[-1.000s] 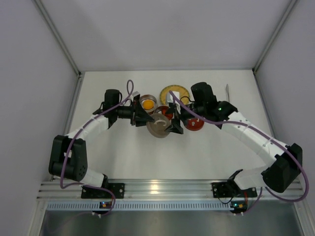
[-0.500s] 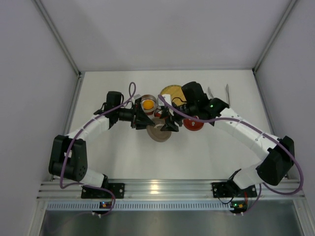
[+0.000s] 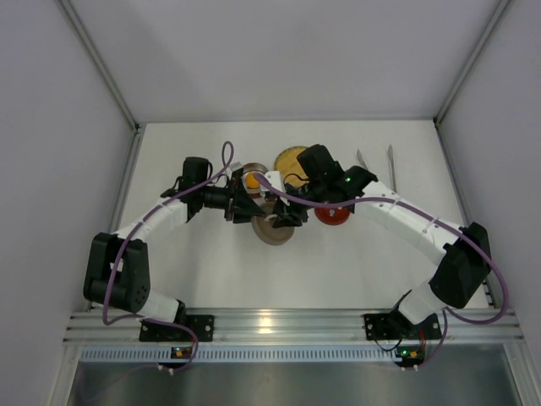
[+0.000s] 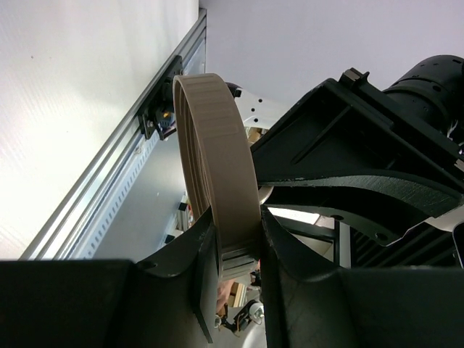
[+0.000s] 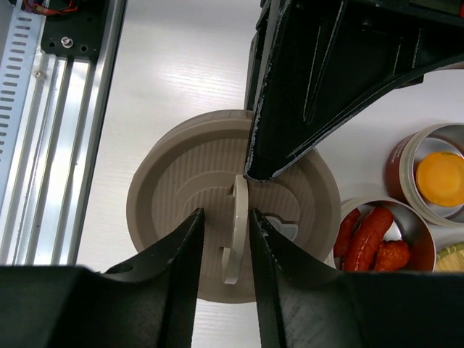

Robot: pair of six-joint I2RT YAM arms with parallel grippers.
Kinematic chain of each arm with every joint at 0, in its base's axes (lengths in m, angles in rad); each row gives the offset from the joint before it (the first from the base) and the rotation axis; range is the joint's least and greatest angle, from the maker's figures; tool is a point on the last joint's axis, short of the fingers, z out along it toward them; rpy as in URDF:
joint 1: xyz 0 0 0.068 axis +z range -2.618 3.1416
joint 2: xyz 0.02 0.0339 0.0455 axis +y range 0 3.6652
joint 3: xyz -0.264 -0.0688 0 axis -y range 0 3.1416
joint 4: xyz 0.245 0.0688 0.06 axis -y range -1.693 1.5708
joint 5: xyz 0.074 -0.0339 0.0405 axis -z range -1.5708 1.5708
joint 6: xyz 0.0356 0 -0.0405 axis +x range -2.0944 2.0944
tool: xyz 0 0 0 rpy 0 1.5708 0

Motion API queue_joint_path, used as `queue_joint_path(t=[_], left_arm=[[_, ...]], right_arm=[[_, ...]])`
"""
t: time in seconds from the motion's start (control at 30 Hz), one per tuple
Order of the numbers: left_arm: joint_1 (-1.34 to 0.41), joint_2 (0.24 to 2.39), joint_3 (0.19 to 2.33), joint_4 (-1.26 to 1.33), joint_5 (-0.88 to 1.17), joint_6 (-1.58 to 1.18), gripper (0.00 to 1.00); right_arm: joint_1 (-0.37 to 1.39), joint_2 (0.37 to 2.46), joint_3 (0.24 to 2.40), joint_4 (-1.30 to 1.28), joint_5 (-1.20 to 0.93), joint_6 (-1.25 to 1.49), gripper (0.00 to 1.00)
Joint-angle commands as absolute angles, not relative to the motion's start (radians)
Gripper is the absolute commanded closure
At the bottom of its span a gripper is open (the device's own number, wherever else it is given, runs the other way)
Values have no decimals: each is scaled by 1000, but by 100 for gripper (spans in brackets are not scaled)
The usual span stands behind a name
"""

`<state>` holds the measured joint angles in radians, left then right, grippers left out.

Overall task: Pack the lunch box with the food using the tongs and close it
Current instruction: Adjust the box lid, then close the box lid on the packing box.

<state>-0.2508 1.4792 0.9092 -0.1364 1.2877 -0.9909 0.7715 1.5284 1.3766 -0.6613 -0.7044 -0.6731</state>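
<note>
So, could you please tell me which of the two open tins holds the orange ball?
The brown-walled tin, farther from the beige lid; the nearer tin holds red pieces.

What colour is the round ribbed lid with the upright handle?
The lid is beige-tan; clearest in the right wrist view.

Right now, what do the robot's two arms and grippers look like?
Both the left arm and right arm have white links between bulky black joints, with a purple cable running along each. The right arm shows a small green light near its wrist. The left gripper and right gripper have matte black, angular, wedge-shaped fingers.
</note>
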Motion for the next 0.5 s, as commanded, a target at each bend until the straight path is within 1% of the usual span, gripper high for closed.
queue_joint_path(t=[0.0, 0.07, 0.13, 0.17, 0.27, 0.3, 0.33, 0.37, 0.47], left_arm=[[-255, 1436, 933, -124, 1324, -971, 100], [-255, 1433, 931, -123, 1327, -969, 100], [-255, 1430, 928, -121, 1331, -966, 100], [-255, 1427, 927, -121, 1328, -965, 100], [-253, 1417, 927, -120, 1316, -954, 100], [-253, 1414, 927, -120, 1307, -948, 91], [-244, 1413, 928, -127, 1299, -943, 27], [-235, 1413, 934, -144, 1293, -934, 2], [-135, 1411, 991, -302, 1215, -806, 2]], right_arm=[[787, 1529, 1419, -700, -713, -704, 70], [788, 1526, 1414, -696, -710, -695, 78], [784, 1522, 1411, -692, -706, -683, 83], [781, 1520, 1410, -690, -706, -678, 89], [761, 1516, 1420, -689, -692, -669, 100], [750, 1513, 1425, -686, -684, -667, 100], [747, 1514, 1446, -690, -672, -669, 100], [741, 1517, 1463, -705, -652, -681, 100], [723, 1558, 1561, -807, -585, -744, 100]])
